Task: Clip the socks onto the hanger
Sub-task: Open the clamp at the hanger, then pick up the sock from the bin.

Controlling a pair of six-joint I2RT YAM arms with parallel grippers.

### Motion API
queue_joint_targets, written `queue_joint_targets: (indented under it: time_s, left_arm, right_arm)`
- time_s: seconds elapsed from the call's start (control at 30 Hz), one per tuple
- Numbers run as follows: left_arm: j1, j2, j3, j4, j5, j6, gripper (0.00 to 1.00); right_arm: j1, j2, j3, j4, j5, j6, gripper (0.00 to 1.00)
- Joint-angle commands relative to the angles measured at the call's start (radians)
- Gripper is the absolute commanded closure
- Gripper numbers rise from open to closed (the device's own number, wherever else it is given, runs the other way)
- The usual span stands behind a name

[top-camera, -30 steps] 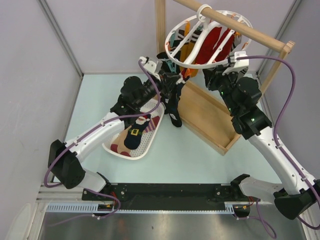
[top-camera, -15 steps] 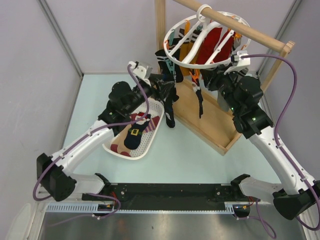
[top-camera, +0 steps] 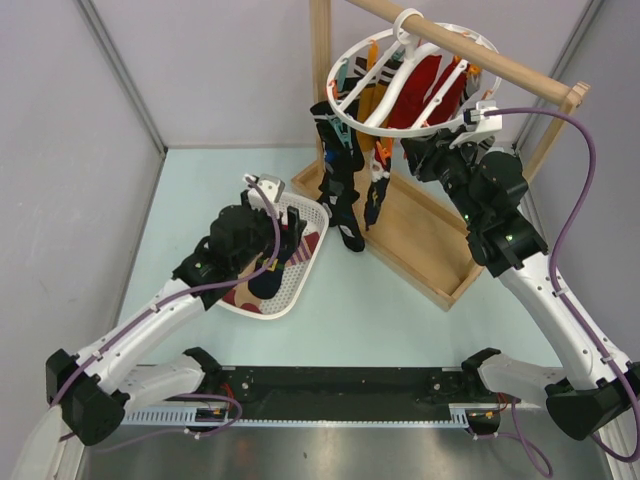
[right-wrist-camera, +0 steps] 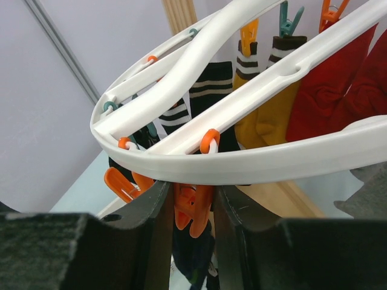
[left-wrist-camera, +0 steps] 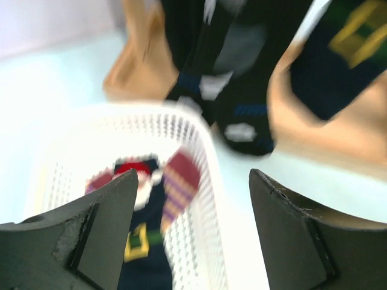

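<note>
Socks (top-camera: 340,190) in dark fabric with pale marks hang from the near-left rim of the hanger (top-camera: 392,95), a white spoked ring hooked over the rail of a wooden frame (top-camera: 470,52). Further round the ring hang a mustard sock (right-wrist-camera: 266,124) with striped cuffs and a red sock (right-wrist-camera: 338,90). The longest dark one reaches down beside the left edge of the frame's base. The right claw (right-wrist-camera: 192,225) is raised right under the ring's near rim, its two fingers drawn in close on either side of an orange clip (right-wrist-camera: 192,208) dangling from the rim. They appear to pinch it, and no sock is held there. The left claw (left-wrist-camera: 193,178) is low and well apart from the hanger, above a white mesh basket (top-camera: 300,272) that sits on the pale desk (top-camera: 190,190). Its fingers are spread wide and grip nothing. In the basket lies a Santa-patterned sock (left-wrist-camera: 142,208) — navy with a yellow buckle, next to a piece striped in maroon. The left wrist view is blurred, though dark hanging socks and the frame's wood show beyond the basket's far rim.
</note>
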Motion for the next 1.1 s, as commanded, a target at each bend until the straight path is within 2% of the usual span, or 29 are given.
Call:
queue_joint_targets:
  time_s: [0.0,0.13,0.33,0.5,0.53,0.63,0.77,1.07]
  left_arm:
    - [0.026,0.029,-0.040,-0.065,-0.084,-0.033,0.21]
    - [0.101,0.188,0.034,-0.134,-0.086,-0.079,0.21]
    - [0.178,0.480,0.236,-0.229,-0.040,-0.113,0.26]
    - [0.198,0.684,0.399,-0.310,-0.037,-0.104,0.35]
    - [0.199,0.737,0.446,-0.330,-0.037,-0.097,0.41]
    - [0.204,0.861,0.541,-0.388,-0.032,-0.090,0.48]
    - [0.212,0.964,0.612,-0.430,-0.022,-0.091,0.55]
    - [0.222,1.084,0.640,-0.467,0.003,-0.108,0.57]
  right_arm:
    - [-0.006,-0.017,0.049,0.009,-0.012,0.005,1.00]
    - [-0.012,-0.022,0.049,0.006,-0.007,0.002,1.00]
    - [-0.016,-0.023,0.049,0.007,-0.016,0.000,1.00]
    - [-0.023,-0.023,0.049,0.004,-0.018,-0.003,1.00]
    - [-0.024,-0.023,0.049,0.003,-0.018,-0.003,1.00]
    - [-0.026,-0.023,0.049,0.000,-0.018,-0.003,1.00]
    - [-0.029,-0.022,0.049,-0.002,-0.015,-0.004,1.00]
    - [-0.030,-0.019,0.049,-0.005,-0.016,0.000,1.00]
